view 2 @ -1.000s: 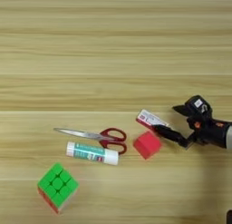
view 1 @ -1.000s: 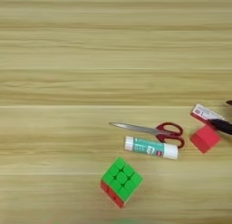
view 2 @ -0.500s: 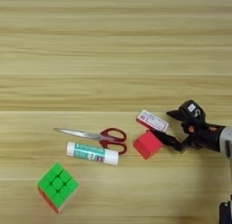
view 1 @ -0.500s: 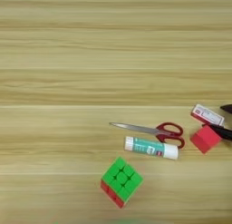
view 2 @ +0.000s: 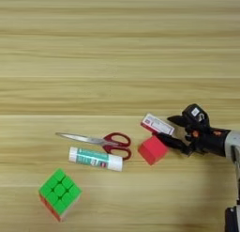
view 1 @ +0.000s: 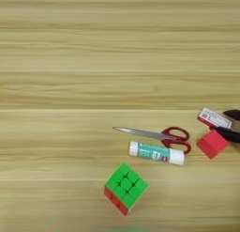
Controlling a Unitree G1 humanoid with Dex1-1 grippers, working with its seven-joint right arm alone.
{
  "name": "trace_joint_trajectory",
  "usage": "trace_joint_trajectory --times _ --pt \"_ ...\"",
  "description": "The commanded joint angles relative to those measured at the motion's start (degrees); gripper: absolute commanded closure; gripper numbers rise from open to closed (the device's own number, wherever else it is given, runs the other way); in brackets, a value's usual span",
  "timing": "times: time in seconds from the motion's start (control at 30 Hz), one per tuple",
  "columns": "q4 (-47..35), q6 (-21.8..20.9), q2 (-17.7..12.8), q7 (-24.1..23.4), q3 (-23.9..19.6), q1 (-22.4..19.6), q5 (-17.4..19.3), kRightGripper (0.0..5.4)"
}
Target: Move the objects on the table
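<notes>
My right gripper (view 2: 168,130) comes in from the right, open, with nothing held between its fingers. Its upper finger (view 2: 177,119) points at the right end of the small flat white-and-red box (view 2: 158,124). Its lower finger reaches to the upper right corner of the small red cube (view 2: 153,150). Left of the cube lie the red-handled scissors (view 2: 101,141), blades pointing left. The white-and-green glue stick (view 2: 95,158) lies just below them. The green-topped puzzle cube (view 2: 59,193) sits at the lower left. All rest on the wooden table (view 2: 93,52).
The silver forearm (view 2: 233,144) runs off the right edge. Part of the robot's body (view 2: 232,219) shows in the bottom right corner.
The gripper has crept a little left and down, towards the box and the red cube. The objects have stayed where they were.
</notes>
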Motion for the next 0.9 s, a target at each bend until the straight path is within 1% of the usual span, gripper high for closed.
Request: trace_joint_trajectory --times 0.03,0.37,0.4,0.47,0.67,0.77,0.9 --pt "-1.41 -0.83 -2.34 -1.72 -0.11 -2.59 -0.42 1.94" --pt "-1.22 -1.27 -2.46 -1.34 -0.01 -2.92 -0.24 2.92" --pt "-1.35 -1.2 -2.47 -1.27 -0.03 -2.93 -0.18 3.14" --pt "-1.64 -1.1 -2.42 -1.12 -0.03 -2.93 -0.09 3.31" --pt "-2.83 -0.65 -2.18 -0.69 -0.1 -3.2 0.32 3.31" --pt "-4.04 -0.03 -2.05 -0.26 -0.54 -3.75 1.08 3.31" --pt "-7.25 1.25 -1.85 0.32 -1.08 -4.57 1.96 3.32"
